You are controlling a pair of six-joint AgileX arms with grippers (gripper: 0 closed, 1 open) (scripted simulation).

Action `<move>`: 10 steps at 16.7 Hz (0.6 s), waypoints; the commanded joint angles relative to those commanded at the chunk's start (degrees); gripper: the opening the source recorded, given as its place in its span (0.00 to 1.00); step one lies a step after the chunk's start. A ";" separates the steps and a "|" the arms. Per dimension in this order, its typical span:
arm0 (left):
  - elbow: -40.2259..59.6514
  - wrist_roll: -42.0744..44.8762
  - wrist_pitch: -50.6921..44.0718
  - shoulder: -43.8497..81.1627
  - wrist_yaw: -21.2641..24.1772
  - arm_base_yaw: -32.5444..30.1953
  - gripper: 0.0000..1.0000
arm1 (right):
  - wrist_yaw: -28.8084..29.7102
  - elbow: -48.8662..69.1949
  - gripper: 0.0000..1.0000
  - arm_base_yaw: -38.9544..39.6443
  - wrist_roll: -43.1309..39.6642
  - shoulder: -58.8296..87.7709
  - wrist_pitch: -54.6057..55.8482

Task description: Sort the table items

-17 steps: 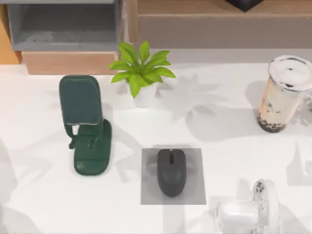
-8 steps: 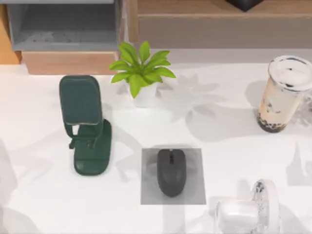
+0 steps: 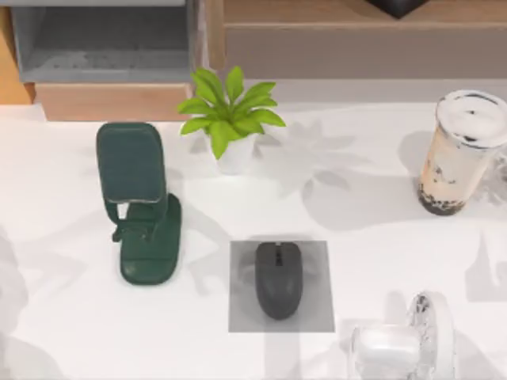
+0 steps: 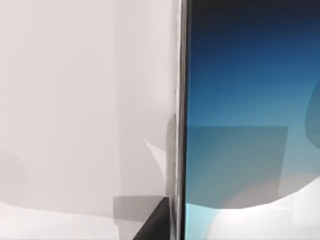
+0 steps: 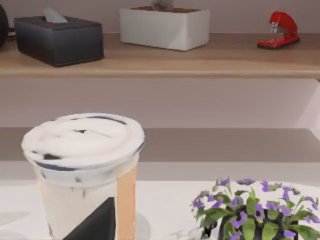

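The table (image 3: 380, 245) is a flat, matte white top. Near its front middle a smooth, dark grey oval mouse (image 3: 278, 279) lies centred on a thin grey square pad (image 3: 317, 313). To the left stands a dark green stand (image 3: 141, 202), a rounded plate tilted back over an oval foot. Behind the mouse, a plant (image 3: 230, 115) with glossy pointed leaves sits in a small white pot.

At the right edge stands the cup (image 3: 459, 152), clear plastic, upright, beige inside with black pearls at the bottom and a white foamy top. A second clear cup (image 3: 404, 340) lies at the front right.

The left wrist view is close over the phone (image 4: 250, 115), a slim white-edged slab with a glowing blue screen, lying flat on the table. The right wrist view faces the cup (image 5: 85, 175) from near; beside it are purple flowers (image 5: 250, 210), and on a wooden shelf (image 5: 200, 62) a dark box (image 5: 59, 40), a white planter (image 5: 165, 27) and a red stapler (image 5: 279, 30).

Neither claw's state can be told.
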 joint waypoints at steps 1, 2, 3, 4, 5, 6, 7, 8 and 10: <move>0.00 0.00 0.00 0.00 0.00 0.00 0.00 | 0.00 0.00 1.00 0.00 0.00 0.00 0.00; 0.00 0.00 0.00 0.00 0.00 0.00 0.00 | 0.00 0.00 1.00 0.00 0.00 0.00 0.00; 0.00 0.00 0.00 0.00 0.00 0.00 0.00 | 0.00 0.00 1.00 0.00 0.00 0.00 0.00; 0.00 0.00 0.00 0.00 0.00 0.00 0.00 | 0.00 0.00 1.00 0.00 0.00 0.00 0.00; 0.00 0.00 0.00 0.00 0.00 0.00 0.00 | 0.00 0.00 1.00 0.00 0.00 0.00 0.00; 0.00 0.00 0.00 0.00 0.00 0.00 0.00 | 0.00 0.00 1.00 0.00 0.00 0.00 0.00; 0.00 0.00 0.00 0.00 0.00 0.00 0.00 | 0.00 0.00 1.00 0.00 0.00 0.00 0.00; 0.70 -0.67 -2.17 -1.96 0.77 -0.15 0.00 | 0.00 0.00 1.00 0.00 0.00 0.00 0.00; 1.16 -0.68 -3.13 -2.45 0.77 -0.16 0.00 | 0.00 0.00 1.00 0.00 0.00 0.00 0.00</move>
